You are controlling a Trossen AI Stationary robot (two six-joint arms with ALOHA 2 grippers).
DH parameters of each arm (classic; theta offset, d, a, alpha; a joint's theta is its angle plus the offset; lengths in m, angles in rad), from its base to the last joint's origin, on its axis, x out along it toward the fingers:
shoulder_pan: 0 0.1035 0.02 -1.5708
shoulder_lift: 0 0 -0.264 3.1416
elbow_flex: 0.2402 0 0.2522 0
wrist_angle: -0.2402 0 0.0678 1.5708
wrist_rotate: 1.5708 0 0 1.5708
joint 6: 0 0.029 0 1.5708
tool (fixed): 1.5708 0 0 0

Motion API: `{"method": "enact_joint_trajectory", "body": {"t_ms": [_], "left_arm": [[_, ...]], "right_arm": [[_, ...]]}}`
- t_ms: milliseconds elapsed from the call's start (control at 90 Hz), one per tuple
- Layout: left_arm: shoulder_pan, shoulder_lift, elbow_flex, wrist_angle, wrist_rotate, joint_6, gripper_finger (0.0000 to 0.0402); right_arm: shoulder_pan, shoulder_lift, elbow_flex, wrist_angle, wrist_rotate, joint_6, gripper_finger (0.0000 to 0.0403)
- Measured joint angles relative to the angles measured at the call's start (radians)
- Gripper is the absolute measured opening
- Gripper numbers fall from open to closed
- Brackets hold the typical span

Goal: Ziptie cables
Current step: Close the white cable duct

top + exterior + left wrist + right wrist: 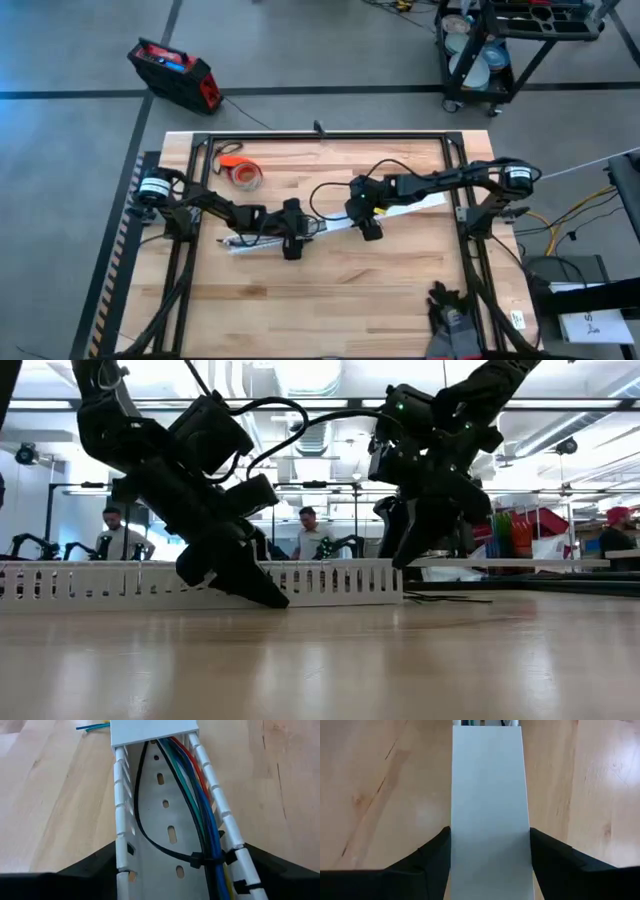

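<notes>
A long white slotted channel (330,222) lies across the table's middle. The cables (202,815), green, blue, red and dark, run along inside its open part. A thin dark ziptie (197,860) is looped around them, and its tail (138,795) curves along the channel floor. A white lid (489,805) covers the channel's right part. My left gripper (292,243) straddles the open part and my right gripper (369,224) straddles the lidded part. Wire ends (93,727) stick out past the lid. My left gripper holds the channel's open part between its two fingers, one on each slotted side wall (120,851), close to the ziptie loop. The fingers slant down from above and lie across the channel, which rests flat on the table. My right gripper has the lidded part of the channel between its two fingers, one against each long side (454,851). The fingers come from above and lie across the channel, which stays flat on the table.
An orange tape roll (243,173) lies at the table's far left. Thin dark strips (450,598) lie on the table past the channel's end. A black frame (330,136) borders the table. People (312,536) stand in the room behind.
</notes>
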Motion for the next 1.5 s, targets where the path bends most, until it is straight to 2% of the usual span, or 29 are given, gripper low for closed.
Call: {"method": "enact_joint_trajectory", "body": {"t_ms": [389, 600, 911, 1178, 1344, 1500], "left_arm": [[0.0, 0.0, 0.0, 0.041, -0.005, -0.014, 0.027], [0.0, 0.0, 0.0, 0.046, -0.006, -0.013, 0.027], [-0.001, 0.0, 0.001, 0.047, -0.027, -0.015, 0.027], [0.0, 0.0, 0.001, 0.048, -0.032, -0.015, 0.027], [0.0, 0.0, 0.001, 0.047, -0.033, -0.019, 0.027], [0.0, 0.0, 0.001, 0.044, -0.035, -0.044, 0.027]], "right_arm": [[0.002, 0.0, 0.0, 0.021, -0.016, 0.017, 0.0214], [0.002, 0.0, 0.001, 0.048, -0.016, 0.015, 0.0268], [0.002, 0.0, 0.001, 0.042, -0.022, -0.009, 0.0265], [0.0, 0.0, 0.001, 0.052, -0.025, -0.032, 0.0316], [-0.048, -0.003, -0.026, 0.165, -0.125, -0.014, 0.0322], [-0.061, -0.001, -0.058, 0.256, -0.129, -0.033, 0.0319]]}}
